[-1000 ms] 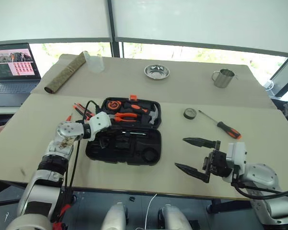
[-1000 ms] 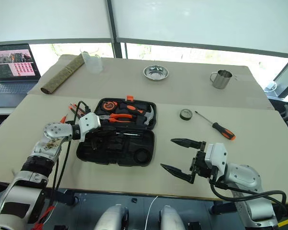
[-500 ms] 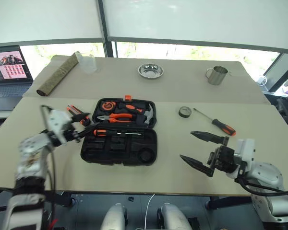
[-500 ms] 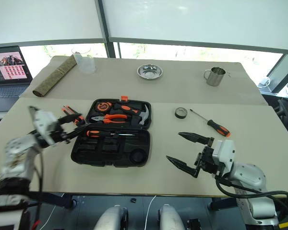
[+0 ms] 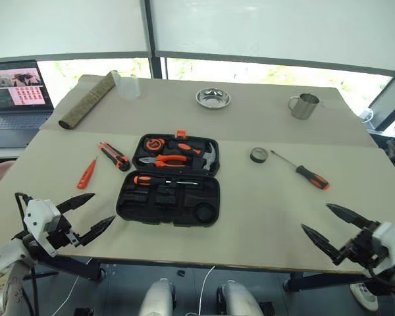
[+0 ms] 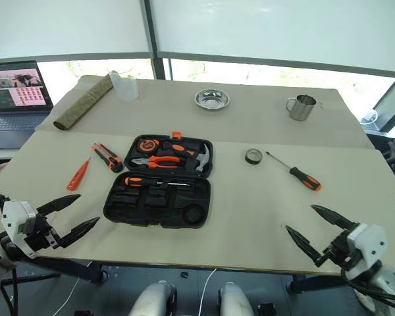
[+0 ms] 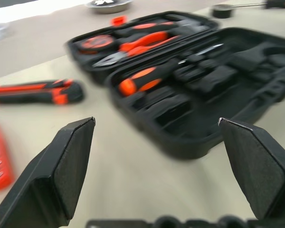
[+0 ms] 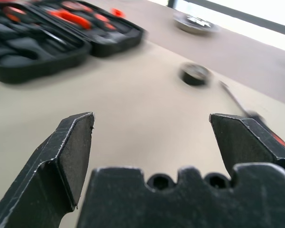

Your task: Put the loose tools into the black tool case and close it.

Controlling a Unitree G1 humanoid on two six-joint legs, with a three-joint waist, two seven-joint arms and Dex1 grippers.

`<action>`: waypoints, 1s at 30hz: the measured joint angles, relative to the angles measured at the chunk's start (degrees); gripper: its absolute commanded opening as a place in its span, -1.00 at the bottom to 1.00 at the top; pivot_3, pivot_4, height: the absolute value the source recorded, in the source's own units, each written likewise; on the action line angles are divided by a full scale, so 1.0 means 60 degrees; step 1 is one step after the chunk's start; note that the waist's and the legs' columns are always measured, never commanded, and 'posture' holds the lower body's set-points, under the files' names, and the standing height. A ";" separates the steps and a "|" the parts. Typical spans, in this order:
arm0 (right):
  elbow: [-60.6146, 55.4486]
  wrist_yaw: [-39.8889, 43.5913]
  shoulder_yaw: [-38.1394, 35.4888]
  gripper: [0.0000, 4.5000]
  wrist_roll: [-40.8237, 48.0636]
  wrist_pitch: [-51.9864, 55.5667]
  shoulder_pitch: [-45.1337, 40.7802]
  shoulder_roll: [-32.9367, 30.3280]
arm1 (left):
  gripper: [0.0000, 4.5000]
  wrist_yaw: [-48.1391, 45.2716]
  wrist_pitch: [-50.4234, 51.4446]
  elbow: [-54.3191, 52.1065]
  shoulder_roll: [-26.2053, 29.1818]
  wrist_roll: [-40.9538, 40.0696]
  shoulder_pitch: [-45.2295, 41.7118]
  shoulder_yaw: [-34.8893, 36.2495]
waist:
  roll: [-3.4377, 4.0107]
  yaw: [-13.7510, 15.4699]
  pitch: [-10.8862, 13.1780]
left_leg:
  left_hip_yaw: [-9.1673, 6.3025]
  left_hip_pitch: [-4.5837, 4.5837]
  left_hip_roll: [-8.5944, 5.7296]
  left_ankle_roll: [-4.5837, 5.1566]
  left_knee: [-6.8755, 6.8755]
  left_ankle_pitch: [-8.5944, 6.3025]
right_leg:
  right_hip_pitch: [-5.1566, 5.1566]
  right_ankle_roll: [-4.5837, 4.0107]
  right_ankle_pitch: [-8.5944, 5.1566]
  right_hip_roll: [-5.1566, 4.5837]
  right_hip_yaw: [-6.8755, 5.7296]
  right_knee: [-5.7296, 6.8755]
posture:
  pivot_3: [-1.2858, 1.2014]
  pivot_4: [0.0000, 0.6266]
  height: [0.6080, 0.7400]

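Open tool case [image 5: 169, 197] mid-worktop [image 5: 263, 210], one screwdriver [image 5: 159, 180] inside. Left of it, knife [image 5: 114, 156], then small screwdriver [image 5: 86, 173] nearer the left edge. Right of it, tape roll [image 5: 259, 155], another screwdriver [image 5: 303, 171] beyond. Laptop [image 5: 16, 99] off the far left corner.

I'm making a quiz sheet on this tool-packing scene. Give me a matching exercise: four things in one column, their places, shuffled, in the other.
Things:
1. tape roll
2. utility knife
3. pliers
4. steel mug

Places:
A. in the open case's far half
B. on the table, right of the case, beside a screwdriver
C. far right of the table, near the window
D. on the table, left of the case

Pairs: 1-B, 2-D, 3-A, 4-C
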 measured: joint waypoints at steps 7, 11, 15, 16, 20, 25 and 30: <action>0.1486 -0.1506 0.0552 1.00 -0.1315 0.1587 -0.2478 -0.1501 | 0.99 -0.0220 0.0839 -0.0422 0.0012 -0.0314 -0.1048 -0.0858 | 0.0002 -0.0256 0.0005 | 0.0072 0.0034 -0.0018 -0.0001 -0.0009 -0.0002 | -0.0013 0.0016 0.0018 0.0020 0.0086 0.0013 | 0.03 -0.52 1.00; 0.4258 -0.1421 0.2077 1.00 -0.2581 0.2973 -0.5767 -0.2876 | 0.99 -0.0039 0.1378 -0.0843 -0.0074 -0.0493 -0.1623 -0.1320 | 0.0001 -0.0307 0.0028 | 0.0097 0.0036 -0.0026 0.0006 -0.0010 -0.0005 | -0.0022 0.0040 0.0049 0.0023 0.0107 0.0008 | 0.03 -0.52 1.00; 0.6934 -0.0386 0.3629 1.00 -0.3455 0.2986 -0.8537 -0.3066 | 0.99 0.0111 0.1746 -0.1019 -0.0104 -0.0533 -0.1957 -0.1569 | 0.0000 -0.0296 0.0034 | 0.0092 0.0028 -0.0021 0.0035 -0.0020 -0.0022 | -0.0027 0.0003 0.0078 0.0040 0.0103 0.0004 | 0.03 -0.52 1.00; 0.7566 -0.0139 0.3992 1.00 -0.3654 0.2953 -0.9121 -0.3005 | 0.99 0.0113 0.1763 -0.1063 -0.0112 -0.0538 -0.1988 -0.1590 | 0.0000 -0.0291 0.0035 | 0.0089 0.0020 -0.0021 0.0040 -0.0024 -0.0026 | -0.0028 0.0002 0.0079 0.0041 0.0099 -0.0002 | 0.03 -0.52 1.00; 1.0235 0.0450 0.5045 1.00 -0.4561 0.2806 -1.1185 -0.2599 | 0.99 0.0096 0.1842 -0.1027 -0.0158 -0.0527 -0.2296 -0.1726 | 0.0000 -0.0272 0.0036 | 0.0094 -0.0033 -0.0034 0.0043 -0.0021 -0.0028 | -0.0068 0.0011 0.0083 0.0025 0.0099 -0.0014 | 0.03 -0.52 1.00; 1.2346 0.0540 0.5790 0.75 -0.5380 0.2943 -1.2594 -0.2265 | 1.00 0.0015 0.1727 -0.0539 0.0008 -0.0406 -0.2644 -0.1583 | 0.0000 -0.0248 0.0036 | 0.0095 -0.0110 -0.0045 0.0042 -0.0009 -0.0028 | -0.0155 0.0019 0.0089 0.0011 0.0103 0.0004 | 0.03 -0.52 1.00; 1.3211 0.0570 0.5896 0.08 -0.5704 0.3105 -1.3171 -0.2220 | 1.00 -0.0147 0.1725 -0.0356 0.0215 -0.0405 -0.2578 -0.1421 | -0.0001 -0.0264 0.0036 | 0.0100 -0.0109 -0.0044 0.0042 -0.0008 -0.0028 | -0.0155 0.0022 0.0092 0.0010 0.0104 0.0008 | 0.03 -0.52 1.00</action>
